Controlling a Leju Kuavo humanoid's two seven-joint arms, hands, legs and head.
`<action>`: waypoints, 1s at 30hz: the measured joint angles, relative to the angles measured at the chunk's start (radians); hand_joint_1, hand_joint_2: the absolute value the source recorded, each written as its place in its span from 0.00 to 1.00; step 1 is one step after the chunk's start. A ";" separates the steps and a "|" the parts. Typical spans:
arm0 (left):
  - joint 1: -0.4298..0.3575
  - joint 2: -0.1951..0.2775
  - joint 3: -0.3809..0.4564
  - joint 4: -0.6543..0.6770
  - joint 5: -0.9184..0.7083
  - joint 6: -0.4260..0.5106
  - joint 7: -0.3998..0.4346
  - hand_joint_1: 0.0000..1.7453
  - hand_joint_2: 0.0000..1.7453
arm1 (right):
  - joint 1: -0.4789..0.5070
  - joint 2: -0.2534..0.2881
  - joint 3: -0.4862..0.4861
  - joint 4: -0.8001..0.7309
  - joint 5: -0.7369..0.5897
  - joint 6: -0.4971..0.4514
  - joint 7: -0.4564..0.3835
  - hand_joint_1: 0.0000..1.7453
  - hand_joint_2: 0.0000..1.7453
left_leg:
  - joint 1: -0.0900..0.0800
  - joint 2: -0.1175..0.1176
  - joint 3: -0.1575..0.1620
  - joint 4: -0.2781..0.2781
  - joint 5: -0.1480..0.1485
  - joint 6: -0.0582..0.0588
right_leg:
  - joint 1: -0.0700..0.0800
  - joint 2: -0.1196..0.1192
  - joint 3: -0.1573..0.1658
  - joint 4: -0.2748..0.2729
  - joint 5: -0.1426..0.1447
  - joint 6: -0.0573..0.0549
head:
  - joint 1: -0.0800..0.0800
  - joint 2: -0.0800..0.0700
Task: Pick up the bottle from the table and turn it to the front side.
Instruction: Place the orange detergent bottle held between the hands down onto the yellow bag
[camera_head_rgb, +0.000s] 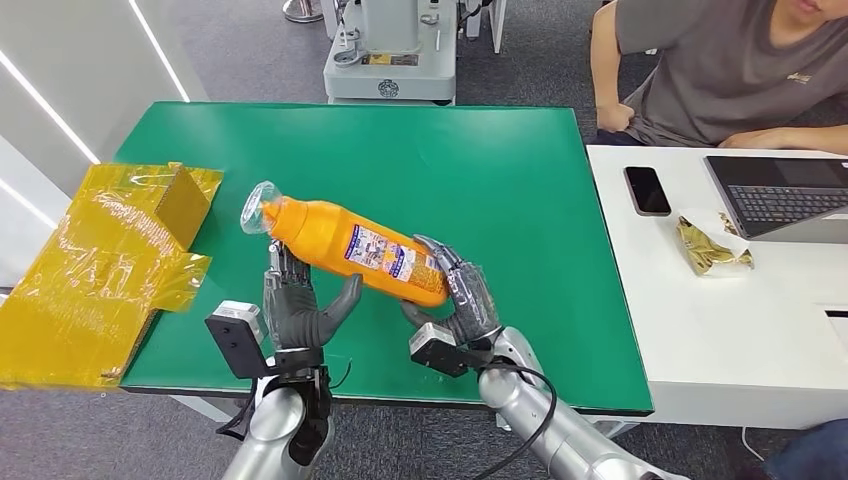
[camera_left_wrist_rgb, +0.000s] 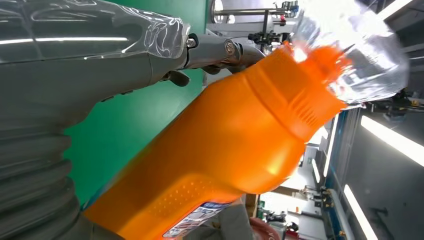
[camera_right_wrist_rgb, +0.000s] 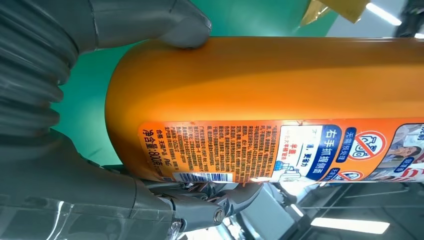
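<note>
Both hands, the left hand (camera_head_rgb: 300, 310) and the right hand (camera_head_rgb: 462, 295), hold the orange bottle (camera_head_rgb: 355, 248) up off the green table (camera_head_rgb: 520, 180), cap toward 10 o'clock, so the lift looks done and the turn is partly left.

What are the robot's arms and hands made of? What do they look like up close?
The arms are shiny silver tubes; a black cable loops along the right one. Each wrist carries a small black-and-white box. The left hand and right hand have dark grey fingers, a thick grey thumb and a ribbed grey cover, with clear plastic film over parts.
</note>
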 joint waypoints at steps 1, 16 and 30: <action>-0.001 0.000 0.000 0.004 0.001 -0.003 0.004 0.00 1.00 | 0.000 0.002 0.005 -0.002 0.003 -0.001 0.000 1.00 1.00 | 0.000 0.000 0.000 0.000 0.000 0.000 | 0.000 0.000 0.000 0.000 0.000 0.000 | 0.000 0.000; -0.015 0.004 0.002 0.035 0.003 -0.011 0.026 0.00 1.00 | -0.016 0.018 0.055 -0.006 0.012 0.031 -0.001 1.00 1.00 | 0.000 0.000 0.000 0.000 0.000 0.000 | 0.000 0.000 0.000 0.000 0.000 0.000 | 0.000 0.000; 0.004 0.004 0.013 0.043 0.013 0.029 -0.033 1.00 1.00 | -0.020 0.022 0.090 0.047 0.006 0.074 -0.001 1.00 1.00 | 0.000 0.000 0.000 0.000 0.000 0.000 | 0.000 0.000 0.000 0.000 0.000 0.000 | 0.000 0.000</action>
